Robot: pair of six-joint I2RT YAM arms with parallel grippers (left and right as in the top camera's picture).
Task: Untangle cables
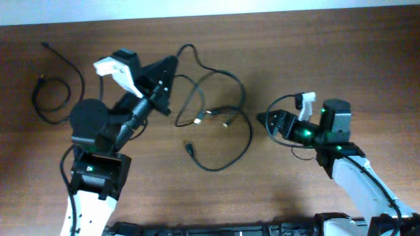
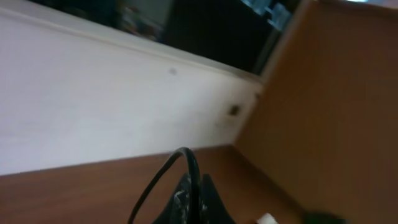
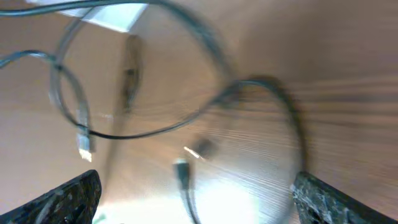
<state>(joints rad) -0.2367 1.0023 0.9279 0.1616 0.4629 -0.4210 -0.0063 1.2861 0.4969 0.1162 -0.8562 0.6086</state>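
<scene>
Cables (image 1: 211, 112): lying in open, overlapping loops in the middle of the table (image 1: 341, 59), toward its far edge; a loose cord (image 1: 64, 56) is sitting by the far-left corner.
Handling: probably light, limp and slippery; a bare run near a plug looks best for gripping.
Left gripper (image 1: 165, 98): clenching a strand at the tangle's left side.
Right gripper (image 1: 262, 120): hanging spread wide, gripping nothing, at the tangle's right side.

Black cables (image 1: 211, 113) lie on a brown wood-grain table (image 1: 295, 39); the black-and-white right arm (image 1: 341, 160) glows green.
</scene>
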